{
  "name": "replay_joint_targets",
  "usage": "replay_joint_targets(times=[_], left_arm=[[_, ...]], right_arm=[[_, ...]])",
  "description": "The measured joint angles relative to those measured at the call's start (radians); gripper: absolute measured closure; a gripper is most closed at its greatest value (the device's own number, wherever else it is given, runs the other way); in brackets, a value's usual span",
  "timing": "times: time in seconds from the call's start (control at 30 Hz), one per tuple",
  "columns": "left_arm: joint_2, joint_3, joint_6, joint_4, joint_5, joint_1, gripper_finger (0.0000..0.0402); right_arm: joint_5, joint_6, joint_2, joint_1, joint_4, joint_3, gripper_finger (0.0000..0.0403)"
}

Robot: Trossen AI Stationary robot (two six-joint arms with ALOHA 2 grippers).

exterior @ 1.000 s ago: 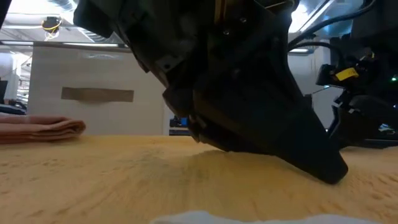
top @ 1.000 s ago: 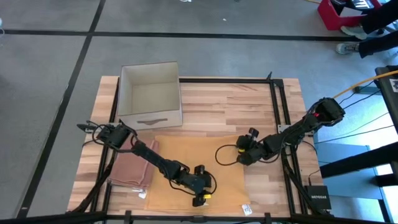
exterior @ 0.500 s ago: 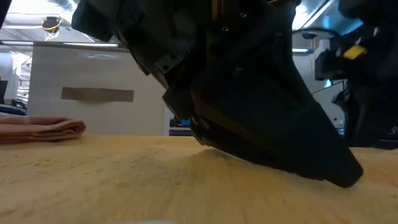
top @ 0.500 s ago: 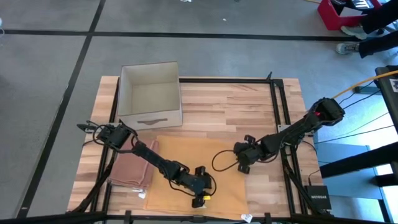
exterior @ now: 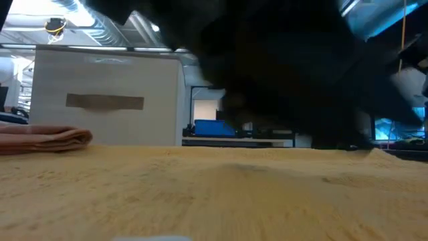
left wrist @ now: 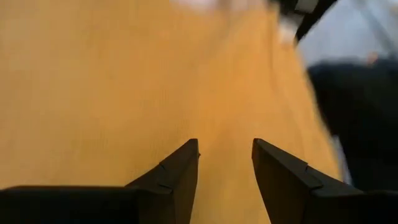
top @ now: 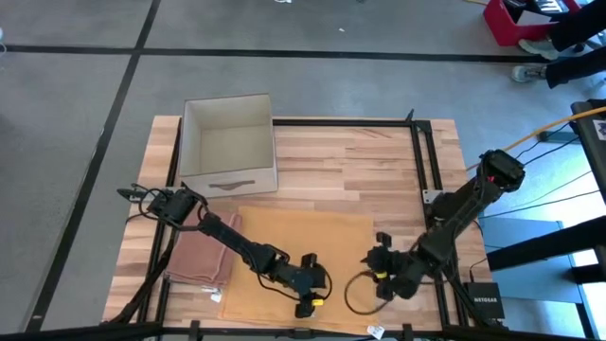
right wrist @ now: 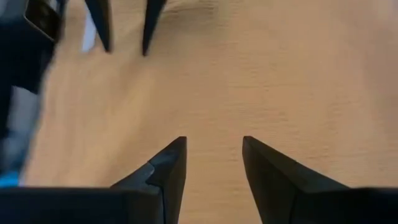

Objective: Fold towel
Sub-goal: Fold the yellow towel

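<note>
1. I'm at the very start of the fold: the orange towel (top: 303, 260) lies flat on the desk (top: 360, 156), just on the near side of the white box (top: 229, 142), and neither arm has a corner yet.
2. Left gripper (top: 305, 303) sits low over the towel's near edge, on the side away from the box. Fingers (left wrist: 180, 171) are parted with bare cloth showing through the gap, so it's open and holding nothing.
3. Right gripper (top: 383, 281) hangs at the middle of the towel's right edge, about level with the left one. Wrist view shows its fingers (right wrist: 171, 165) apart over the fabric too, open and empty.
4. My guess for the next move: drop both down onto the right edge, the left one at its near corner.
5. There's a folded pink towel (top: 199, 258) lying just left of the orange one, touching nothing I'm working with.
</note>
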State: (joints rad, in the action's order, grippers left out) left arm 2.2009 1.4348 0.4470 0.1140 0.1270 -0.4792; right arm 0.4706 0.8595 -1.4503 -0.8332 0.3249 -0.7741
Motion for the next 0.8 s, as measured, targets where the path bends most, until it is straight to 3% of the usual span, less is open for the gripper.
replay_joint_targets(times=[0.13,0.23,0.5,0.8], left_arm=[[0.008,0.029,-0.039,0.143,0.005,0.007,0.0258],[0.044,0.093,-0.108,0.134,0.013,0.008,0.0258],[0.204,0.332,-0.204,0.133,0.018,0.006,0.0258],[0.313,0.389,-0.132,0.095,-0.055,0.011,0.0258]], right_arm=[[0.174,-0.045,-0.016,-0.031,0.043,0.014,0.0245],[0.249,-0.066,-0.019,-0.007,0.101,0.019,0.0245],[0.226,-0.053,-0.018,0.056,0.057,0.077,0.0244],[0.14,-0.021,-0.019,0.125,-0.132,0.301,0.0244]])
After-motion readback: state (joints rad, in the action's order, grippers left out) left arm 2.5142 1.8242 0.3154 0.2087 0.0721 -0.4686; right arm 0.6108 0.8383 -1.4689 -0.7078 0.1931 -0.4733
